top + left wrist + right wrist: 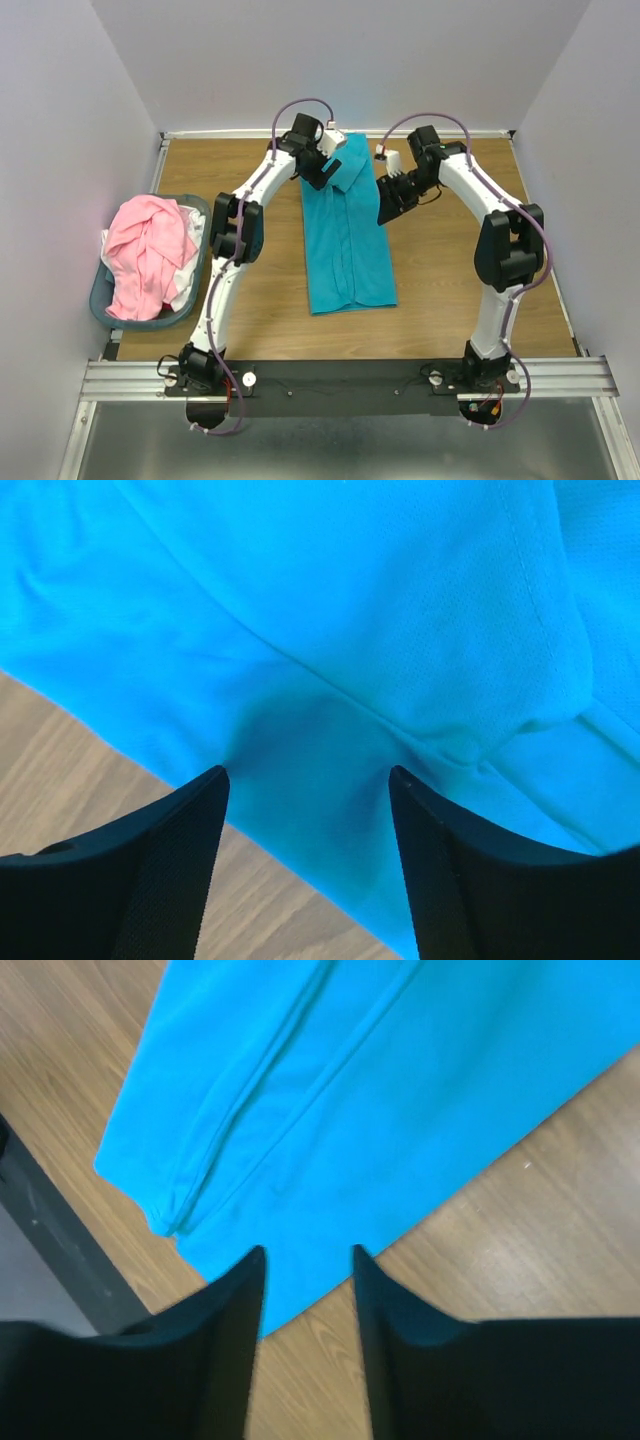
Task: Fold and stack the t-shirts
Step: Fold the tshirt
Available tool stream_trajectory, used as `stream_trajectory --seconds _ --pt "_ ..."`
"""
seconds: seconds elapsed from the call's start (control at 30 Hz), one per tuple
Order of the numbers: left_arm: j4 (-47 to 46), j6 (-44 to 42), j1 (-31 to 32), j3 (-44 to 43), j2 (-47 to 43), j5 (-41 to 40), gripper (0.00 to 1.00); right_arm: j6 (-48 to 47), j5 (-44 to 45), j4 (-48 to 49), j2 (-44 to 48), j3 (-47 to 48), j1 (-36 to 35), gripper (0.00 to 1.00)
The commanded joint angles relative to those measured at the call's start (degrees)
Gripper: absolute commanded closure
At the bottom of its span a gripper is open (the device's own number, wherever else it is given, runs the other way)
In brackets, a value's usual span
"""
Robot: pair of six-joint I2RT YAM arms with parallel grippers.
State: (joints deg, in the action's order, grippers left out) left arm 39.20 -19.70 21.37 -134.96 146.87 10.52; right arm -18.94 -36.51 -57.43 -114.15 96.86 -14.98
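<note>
Teal t-shirt [347, 240] folded lengthwise into a long narrow strip, flat on the wooden table [250, 300] at mid-width and running from the far edge toward the near side, its far end somewhat bunched. Directly over that far end, left gripper [322, 168], fingers spread wide above the cloth, nothing clamped between them in the left wrist view. Just right of the strip's far part, right gripper [392, 200], fingers parted only narrowly, hovering over the shirt's right edge and gripping nothing. Pink t-shirt [145, 255] crumpled in the blue-grey basket [100, 300] at the table's left edge, well apart from the teal one, with some white cloth [186, 272] showing beside it. By the look of things, perhaps a third of the job done: lengthwise folds on the teal shirt made, a cross fold to shorten the strip yet to come, pink shirt neither lifted out nor folded, no stack begun.
</note>
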Motion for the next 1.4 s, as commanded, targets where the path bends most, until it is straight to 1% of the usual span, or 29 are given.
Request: stream_trajectory --seconds 0.0,0.03,0.07,0.17,0.2,0.23,0.27,0.3,0.33,0.4,0.43,0.53,0.6,0.63,0.67,0.7,0.73,0.8,0.83,0.9,0.93,0.97,1.0,1.1,1.13,1.2,1.23,1.3,1.37 --pt "-0.27 -3.67 -0.36 0.74 -13.22 2.73 0.02 -1.18 0.74 0.48 3.22 5.00 -0.49 0.48" --pt "-0.70 -3.94 -0.36 3.36 -16.06 4.92 0.02 -1.62 0.74 0.39 4.10 5.44 -0.49 0.40" --pt "-1.05 -4.46 -0.36 5.04 -22.00 6.08 0.02 -2.50 0.83 0.48 5.85 6.84 -0.57 0.37" --pt "-5.00 -3.68 -0.45 14.69 -31.09 9.60 0.02 -4.96 1.53 0.56 8.32 8.87 -0.57 0.30" --pt "-6.40 -2.98 -0.36 17.59 -37.12 9.95 0.02 -5.84 1.88 0.56 9.72 9.48 -0.57 0.26" --pt "-8.85 -2.97 -0.45 23.45 -39.96 10.91 0.02 -6.72 2.58 0.56 10.60 10.27 -0.66 0.12" --pt "-10.10 -3.32 -0.45 26.56 -42.95 11.44 0.02 -9.42 3.46 0.74 11.48 10.37 -0.66 0.00" --pt "-11.15 -5.59 -0.36 29.63 -48.29 12.67 0.02 -11.62 2.68 0.65 13.32 10.28 -0.66 0.00" --pt "-12.90 -6.57 -0.36 34.97 -50.87 14.59 0.02 -15.21 2.50 0.74 14.47 9.58 -0.66 0.00" --pt "-15.54 -7.28 -0.27 40.18 -57.35 15.05 0.02 -17.70 1.54 1.79 17.27 8.88 -0.66 0.00" --pt "-18.43 -7.10 -0.27 44.91 -59.22 15.05 0.02 -18.58 0.92 2.58 17.99 7.13 -0.75 0.00" --pt "-19.78 -8.68 -0.18 52.57 -64.32 16.10 0.02 -19.73 -0.92 3.03 19.40 4.66 -0.84 0.00" --pt "-14.36 -17.18 -0.10 53.91 -65.91 21.71 0.01 -22.09 -1.02 1.46 21.15 0.45 -1.19 0.00" --pt "-9.28 -22.17 -0.18 56.70 -66.70 26.00 0.01 -28.46 -1.02 -0.56 22.81 -1.30 -2.41 0.00" --pt "-7.84 -24.05 -0.18 59.08 -67.76 27.87 0.01 -30.09 0.90 -1.27 23.87 -3.85 -2.42 0.00" --pt "-7.30 -25.72 -0.01 62.06 -71.33 29.62 0.01 -31.67 3.09 -0.76 25.62 -11.35 -4.86 0.00" --pt "-8.08 -27.21 0.60 69.23 -73.54 31.90 0.01 -33.25 4.68 0.12 27.30 -15.08 -6.19 0.00" --pt "-10.45 -29.68 3.84 76.65 -80.64 30.27 0.01 -34.85 7.50 4.49 32.64 -26.57 -8.82 0.00" --pt "-13.16 -30.04 9.69 83.47 -82.86 26.60 0.01 -34.85 8.03 5.48 33.98 -29.94 -10.23 0.00" --pt "-15.28 -31.01 15.26 89.66 -87.26 24.38 0.01 -35.46 9.70 7.15 37.22 -34.70 -14.43 0.01" --pt "-17.99 -30.23 17.81 94.83 -90.67 21.76 0.02 -35.47 10.23 9.07 37.85 -38.90 -15.77 0.03" --pt "-19.32 -29.78 22.88 96.97 -91.92 20.51 0.02 -35.38 11.28 10.13 38.29 -40.42 -17.87 0.04" --pt "-20.99 -28.91 25.19 98.73 -93.15 18.94 0.05 -35.46 11.81 12.23 38.56 -42.17 -18.67 0.08" --pt "-22.41 -28.37 32.22 102.52 -92.12 14.71 0.14 -36.69 14.27 15.67 38.04 -47.36 -21.57 0.15" --pt "-23.46 -28.02 33.73 103.39 -90.37 12.79 0.22 -37.74 15.49 18.20 37.51 -49.90 -21.93 0.20" --pt "-24.08 -28.02 36.28 103.67 -86.43 11.02 0.29 -38.54 16.64 22.07 36.81 -51.84 -22.54 0.25" --pt "-24.69 -27.93 36.73 103.67 -85.01 10.23 0.31 -39.15 17.08 23.23 36.37 -52.82 -22.63 0.31" --pt "-25.57 -27.32 37.17 102.79 -81.06 8.20 0.34 -40.65 18.23 25.25 34.96 -54.49 -22.81 0.37" --pt "-26.45 -26.62 37.17 102.44 -78.59 6.28 0.34 -41.87 18.49 25.96 34.43 -55.28 -22.81 0.39"
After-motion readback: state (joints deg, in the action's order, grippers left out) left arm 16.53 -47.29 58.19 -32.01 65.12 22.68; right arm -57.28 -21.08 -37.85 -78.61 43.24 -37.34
